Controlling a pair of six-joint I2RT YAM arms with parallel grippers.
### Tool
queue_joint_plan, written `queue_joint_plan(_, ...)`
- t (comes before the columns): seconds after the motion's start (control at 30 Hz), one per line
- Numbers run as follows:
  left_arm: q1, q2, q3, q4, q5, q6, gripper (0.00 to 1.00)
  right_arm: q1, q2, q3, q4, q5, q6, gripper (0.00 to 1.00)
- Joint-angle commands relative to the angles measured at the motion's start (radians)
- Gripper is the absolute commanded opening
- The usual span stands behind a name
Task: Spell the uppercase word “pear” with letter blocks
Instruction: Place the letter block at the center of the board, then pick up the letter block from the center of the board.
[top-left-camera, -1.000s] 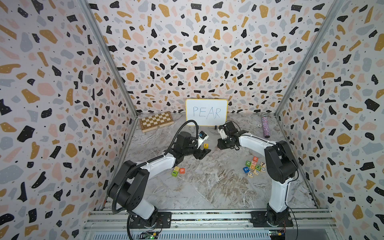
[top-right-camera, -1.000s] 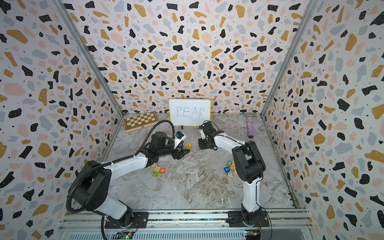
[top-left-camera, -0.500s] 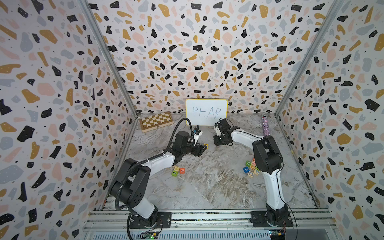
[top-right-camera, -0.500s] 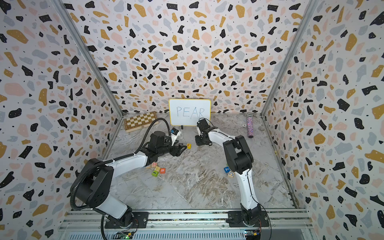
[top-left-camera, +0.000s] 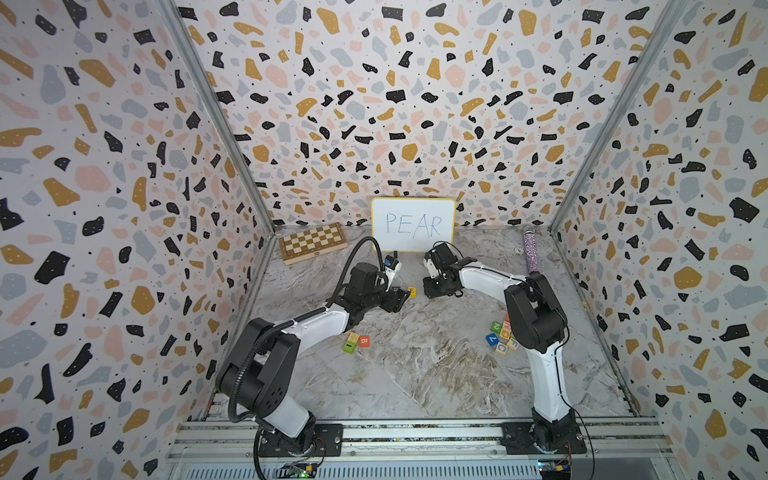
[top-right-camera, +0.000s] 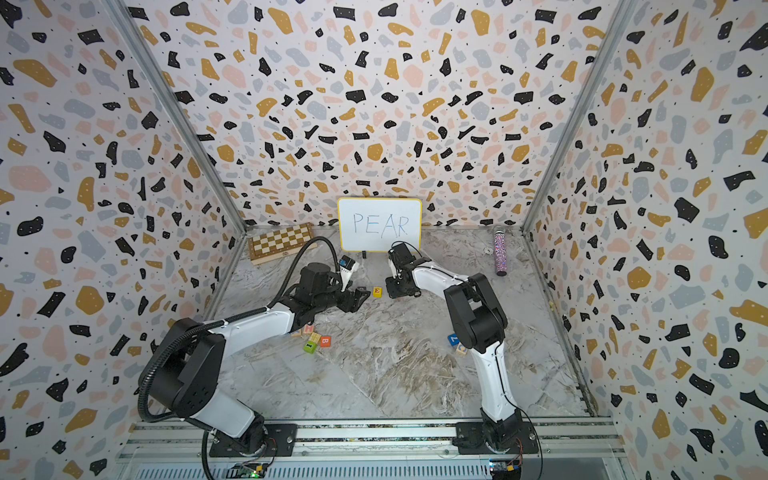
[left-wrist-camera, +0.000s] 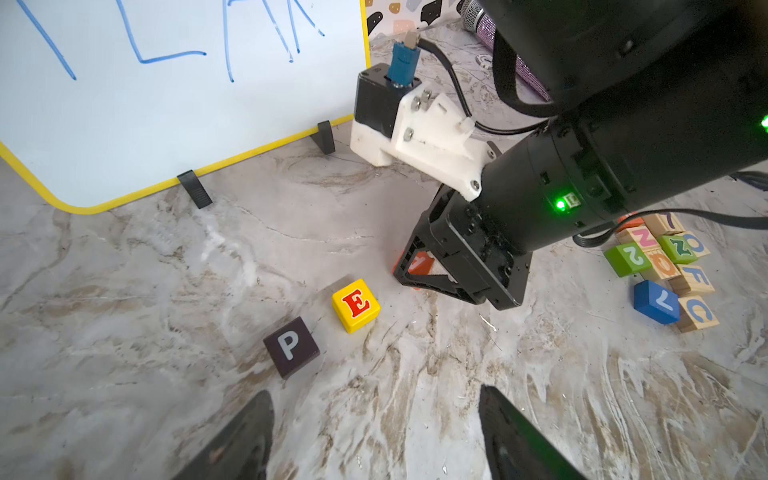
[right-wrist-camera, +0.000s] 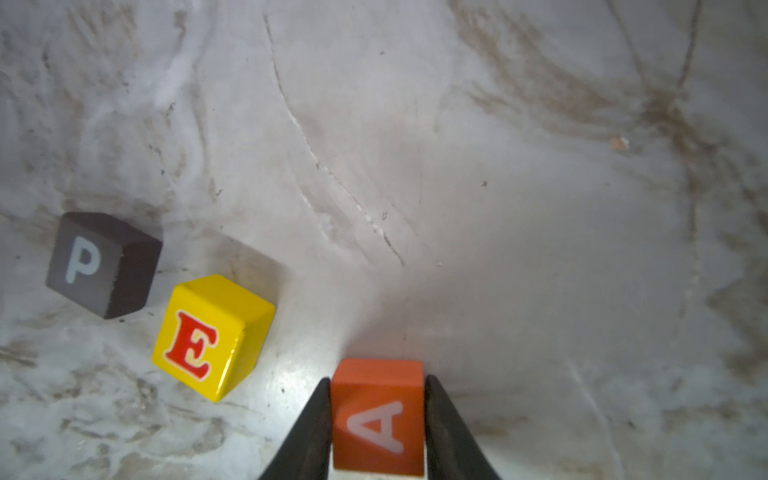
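The letter blocks lie in front of the whiteboard. The black P block (left-wrist-camera: 291, 347) and the yellow E block (left-wrist-camera: 356, 305) rest side by side on the table, a small gap between them. My right gripper (right-wrist-camera: 378, 379) is shut on the orange-red A block (right-wrist-camera: 378, 415), held low at the table just beyond the E block (right-wrist-camera: 212, 336), with a gap left between them. My left gripper (left-wrist-camera: 374, 392) is open and empty, its fingers hovering just short of the P block. In both top views the two grippers (top-left-camera: 399, 299) (top-right-camera: 401, 286) face each other across the E block (top-right-camera: 377, 291).
A whiteboard (top-left-camera: 413, 224) reading PEAR stands at the back wall. A chessboard (top-left-camera: 312, 242) lies back left, a glittery tube (top-left-camera: 530, 253) back right. A pile of other blocks (top-left-camera: 500, 336) sits by the right arm. A green block and a B block (top-left-camera: 364, 341) lie beside the left arm.
My right gripper has carried the A block left and down, closer to the E block. The left gripper has barely moved and stays open.
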Motion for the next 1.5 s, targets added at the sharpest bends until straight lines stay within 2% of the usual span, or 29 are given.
queue_joint_plan(0.0,0.006,-0.041,-0.018,0.043,-0.016,-0.011,0.77,0.011,-0.032,-0.028,-0.046,-0.013,0.031,0.4)
queue_joint_plan(0.17,0.006,-0.077,-0.033,0.023,-0.03,0.001,0.77,0.006,-0.041,-0.002,-0.056,0.002,0.039,0.57)
queue_joint_plan(0.33,0.006,-0.136,-0.051,0.008,-0.039,0.006,0.76,-0.013,-0.101,0.039,-0.063,-0.019,0.012,0.69)
queue_joint_plan(0.4,0.006,-0.151,-0.053,-0.007,-0.043,0.009,0.76,-0.026,-0.13,0.041,-0.062,-0.027,-0.005,0.79)
queue_joint_plan(0.53,0.004,-0.186,-0.062,-0.031,-0.039,0.002,0.76,-0.08,-0.217,-0.007,-0.008,-0.15,-0.11,0.78)
queue_joint_plan(0.63,-0.007,-0.217,-0.09,-0.003,-0.028,0.006,0.76,-0.139,-0.289,-0.092,0.098,-0.296,-0.275,0.85)
queue_joint_plan(0.7,-0.018,-0.232,-0.112,0.017,-0.029,0.008,0.76,-0.163,-0.282,-0.072,0.074,-0.356,-0.415,0.82)
queue_joint_plan(0.73,-0.024,-0.237,-0.121,0.024,-0.029,0.015,0.76,-0.167,-0.263,-0.041,0.033,-0.357,-0.49,0.66)
queue_joint_plan(0.77,-0.03,-0.24,-0.13,0.032,-0.032,0.018,0.76,-0.169,-0.243,-0.019,0.01,-0.336,-0.543,0.59)
queue_joint_plan(0.87,-0.036,-0.232,-0.148,0.05,-0.032,0.024,0.76,-0.159,-0.192,0.023,-0.061,-0.338,-0.757,0.58)
queue_joint_plan(1.0,-0.04,-0.222,-0.147,0.043,-0.033,0.026,0.76,-0.139,-0.18,-0.032,-0.077,-0.269,-0.992,0.6)
queue_joint_plan(1.07,-0.041,-0.223,-0.147,0.036,-0.032,0.029,0.76,-0.141,-0.174,-0.059,-0.062,-0.257,-1.044,0.65)
queue_joint_plan(1.2,-0.041,-0.228,-0.15,0.028,-0.037,0.053,0.76,-0.143,-0.171,-0.1,-0.01,-0.309,-1.099,0.77)
queue_joint_plan(1.47,-0.042,-0.232,-0.149,0.019,-0.024,0.08,0.76,-0.121,-0.049,-0.025,-0.078,-0.234,-1.179,0.77)
